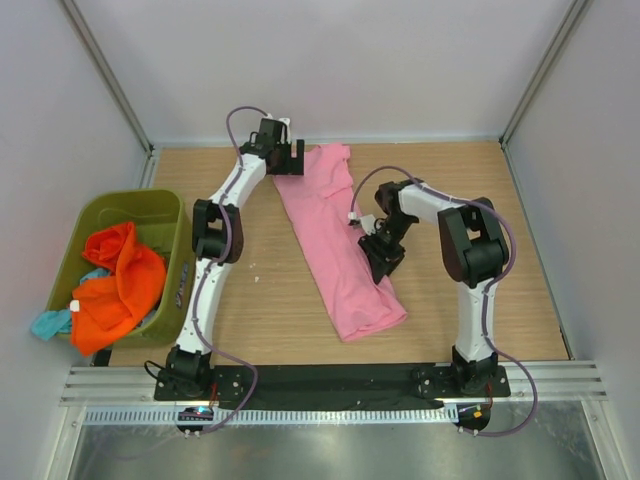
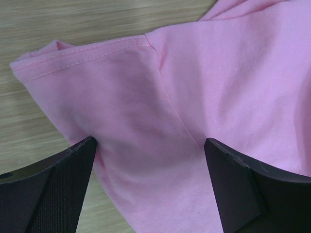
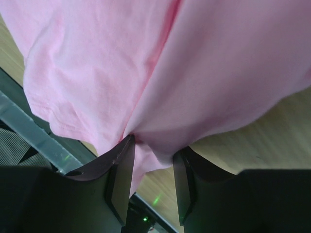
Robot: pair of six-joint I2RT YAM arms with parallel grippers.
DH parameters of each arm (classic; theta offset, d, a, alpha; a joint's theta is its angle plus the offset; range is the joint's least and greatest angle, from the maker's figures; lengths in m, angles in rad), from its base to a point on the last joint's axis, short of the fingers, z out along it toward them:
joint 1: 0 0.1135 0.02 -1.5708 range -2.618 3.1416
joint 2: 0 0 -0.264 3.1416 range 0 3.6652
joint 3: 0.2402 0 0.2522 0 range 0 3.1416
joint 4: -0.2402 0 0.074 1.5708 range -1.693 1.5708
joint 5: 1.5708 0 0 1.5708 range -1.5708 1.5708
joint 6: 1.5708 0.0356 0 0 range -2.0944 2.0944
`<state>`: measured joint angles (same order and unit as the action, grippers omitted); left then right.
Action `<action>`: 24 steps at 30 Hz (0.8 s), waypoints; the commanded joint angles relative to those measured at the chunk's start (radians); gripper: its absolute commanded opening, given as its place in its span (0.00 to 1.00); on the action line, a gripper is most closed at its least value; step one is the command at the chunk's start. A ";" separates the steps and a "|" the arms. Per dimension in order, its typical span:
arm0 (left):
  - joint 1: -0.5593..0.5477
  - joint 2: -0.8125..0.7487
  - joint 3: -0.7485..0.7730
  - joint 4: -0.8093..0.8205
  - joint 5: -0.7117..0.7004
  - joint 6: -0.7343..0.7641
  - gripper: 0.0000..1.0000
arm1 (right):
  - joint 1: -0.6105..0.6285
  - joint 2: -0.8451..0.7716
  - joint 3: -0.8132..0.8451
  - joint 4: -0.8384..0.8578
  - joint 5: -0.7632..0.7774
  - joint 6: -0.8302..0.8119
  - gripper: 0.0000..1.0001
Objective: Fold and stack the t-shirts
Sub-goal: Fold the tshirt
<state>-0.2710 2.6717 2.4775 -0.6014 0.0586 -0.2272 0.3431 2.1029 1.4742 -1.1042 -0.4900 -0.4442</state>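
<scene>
A bright pink t-shirt (image 1: 338,262) lies in a long diagonal strip down the middle of the wooden table. At its far end my left gripper (image 1: 296,158) is open, its fingers wide apart on either side of a sleeve (image 2: 97,97); in the left wrist view the left gripper (image 2: 150,145) has pink cloth between the tips. My right gripper (image 1: 381,260) sits at the shirt's right edge. In the right wrist view the right gripper (image 3: 151,145) has its jaws part closed on a bunched fold of the pink t-shirt (image 3: 218,58). Orange t-shirts (image 1: 120,285) and a teal one (image 1: 48,323) lie in the bin.
An olive-green plastic bin (image 1: 150,203) stands at the table's left edge, with cloth spilling over its near-left corner. A black strip (image 1: 330,380) and a metal rail run along the near edge by the arm bases. White walls close in the back and both sides.
</scene>
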 commanded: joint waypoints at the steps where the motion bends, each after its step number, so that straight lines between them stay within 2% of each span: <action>1: 0.013 0.048 0.049 0.034 0.030 0.014 0.93 | 0.057 0.011 -0.074 0.058 -0.015 0.039 0.43; 6: 0.018 0.071 0.090 0.074 0.052 -0.001 0.93 | 0.125 -0.004 -0.086 0.110 -0.074 0.122 0.43; 17: 0.003 0.091 0.133 0.127 0.073 0.014 0.92 | 0.377 0.011 -0.040 0.228 -0.127 0.272 0.42; 20: -0.002 0.059 0.130 0.124 0.015 0.025 0.92 | 0.404 -0.003 -0.031 0.221 -0.108 0.274 0.42; 23: -0.004 -0.054 0.106 0.098 -0.049 0.095 0.95 | 0.401 -0.058 -0.048 0.205 -0.037 0.256 0.43; 24: -0.004 -0.100 0.042 0.098 -0.092 0.112 0.96 | 0.393 -0.075 -0.054 0.199 -0.018 0.237 0.43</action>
<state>-0.2733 2.7361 2.5618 -0.5144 0.0612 -0.1902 0.7559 2.0865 1.4265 -0.9443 -0.6117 -0.1822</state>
